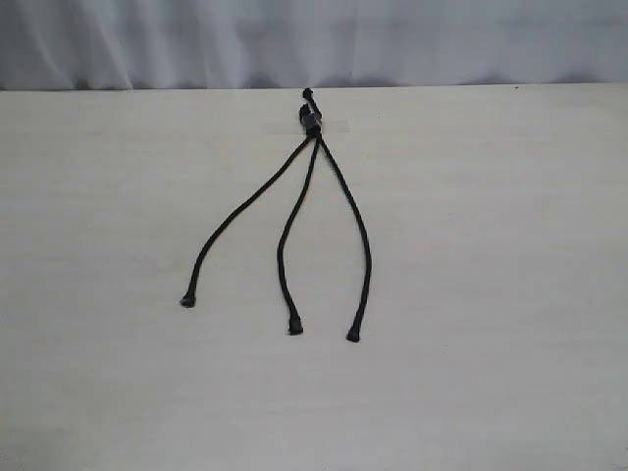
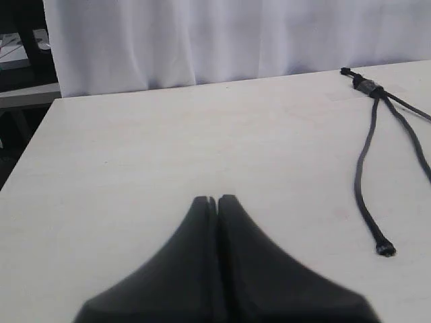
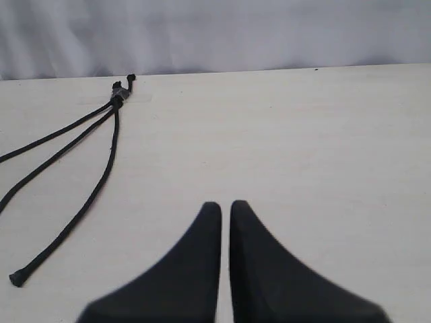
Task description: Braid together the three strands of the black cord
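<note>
The black cord (image 1: pixel 311 118) lies flat on the pale table (image 1: pixel 491 245), its knotted head at the far middle under a strip of clear tape. Three strands fan toward the front, unbraided and apart: left strand (image 1: pixel 240 211), middle strand (image 1: pixel 286 235), right strand (image 1: pixel 359 226), each ending in a small knobbed tip. Neither gripper shows in the exterior view. My left gripper (image 2: pixel 217 200) is shut and empty, with the cord's head (image 2: pixel 367 86) and one strand tip (image 2: pixel 385 249) off to its side. My right gripper (image 3: pixel 225 205) is shut on nothing, a thin slit between its fingers, the cord (image 3: pixel 118 97) well away.
A white curtain (image 1: pixel 314 39) hangs behind the table's far edge. In the left wrist view the table's side edge (image 2: pixel 27 145) shows, with dark furniture (image 2: pixel 17 60) beyond it.
</note>
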